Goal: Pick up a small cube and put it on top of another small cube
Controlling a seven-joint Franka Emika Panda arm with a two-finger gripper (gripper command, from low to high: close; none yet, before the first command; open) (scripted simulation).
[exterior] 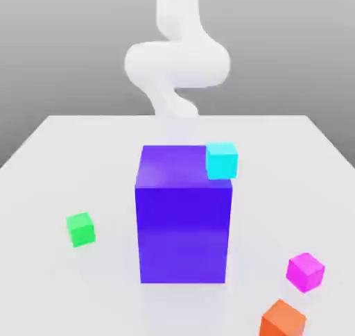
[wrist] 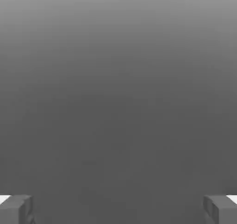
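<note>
Big block: I see a tall glossy purple-blue block (exterior: pixel 183 223) mid-tabletop (exterior: pixel 277 189), between my two task cubes.
Cyan cube: small, at the block's upper corner.
Orange cube: near the magenta.
Small magenta cube (exterior: pixel 305 272): exterior view's right.
Small green cube (exterior: pixel 81 229): left.
Pincer (wrist: pixel 119 210): wide open, empty.

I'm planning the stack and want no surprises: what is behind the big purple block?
Part of the white table shows beyond the purple block; whatever stands directly behind it is hidden.
</note>
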